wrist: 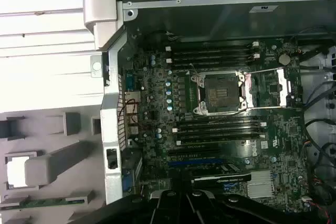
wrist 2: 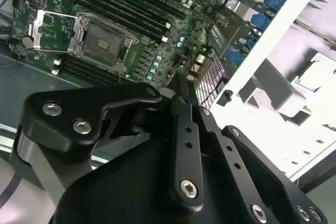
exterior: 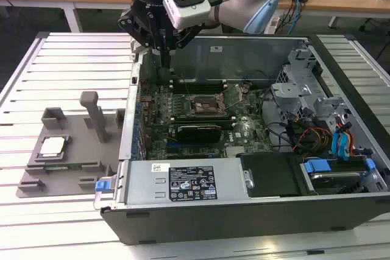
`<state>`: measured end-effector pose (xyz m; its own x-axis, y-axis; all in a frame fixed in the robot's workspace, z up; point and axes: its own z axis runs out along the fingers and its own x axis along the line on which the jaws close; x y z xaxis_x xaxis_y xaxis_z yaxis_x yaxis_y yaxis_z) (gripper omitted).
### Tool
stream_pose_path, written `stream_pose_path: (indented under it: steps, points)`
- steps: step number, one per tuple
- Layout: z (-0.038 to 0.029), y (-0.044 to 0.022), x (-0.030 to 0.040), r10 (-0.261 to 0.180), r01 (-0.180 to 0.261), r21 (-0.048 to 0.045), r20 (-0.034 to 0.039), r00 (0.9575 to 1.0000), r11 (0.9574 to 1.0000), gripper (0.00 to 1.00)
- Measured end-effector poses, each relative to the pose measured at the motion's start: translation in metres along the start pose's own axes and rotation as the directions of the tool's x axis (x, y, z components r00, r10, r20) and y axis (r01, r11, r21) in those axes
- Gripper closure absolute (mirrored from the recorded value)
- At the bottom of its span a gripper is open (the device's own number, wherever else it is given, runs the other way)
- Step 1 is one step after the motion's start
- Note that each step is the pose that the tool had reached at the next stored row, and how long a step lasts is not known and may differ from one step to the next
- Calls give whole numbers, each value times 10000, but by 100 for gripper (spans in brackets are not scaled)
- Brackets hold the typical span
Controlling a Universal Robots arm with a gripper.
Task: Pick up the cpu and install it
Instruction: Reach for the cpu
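Gripper (exterior: 166,58) above the case (exterior: 244,59), cpu (exterior: 52,146) in tray (exterior: 36,181)
The gripper looks closed and empty; the cpu lies flat in the grey tray on the tabletop (exterior: 73,59). A good pick needs square alignment, edge contact only, level lift.

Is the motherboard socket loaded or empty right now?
Empty. The socket shows bare dark contacts with its metal cover swung open beside it; the cpu sits in the grey tray.

cpu (exterior: 52,145) on tray (exterior: 79,153), case (exterior: 244,220) to exterior view's right
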<state>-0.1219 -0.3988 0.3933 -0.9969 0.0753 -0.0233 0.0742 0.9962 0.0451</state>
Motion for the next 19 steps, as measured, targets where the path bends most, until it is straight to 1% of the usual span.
stream_pose_path:
  steps: [4,5,8,10,11,15,16,17,19]
  points:
    - [-2,-6,78,0,0,1,0,10000,10000,89]
    - [-3,-8,110,-1,1,0,0,10000,10000,89]
    - [-5,-13,171,-1,1,0,0,10000,10000,89]
    - [-6,-17,222,0,0,0,0,10000,10000,89]
    - [-7,-19,260,0,0,0,0,10000,10000,89]
    - [-9,-24,324,-1,1,0,0,10000,10000,89]
    - [-9,-26,351,0,0,0,1,10000,10000,89]
    - [-11,-30,397,0,0,0,0,10000,10000,89]
    - [-12,-33,436,0,0,0,0,10000,10000,89]
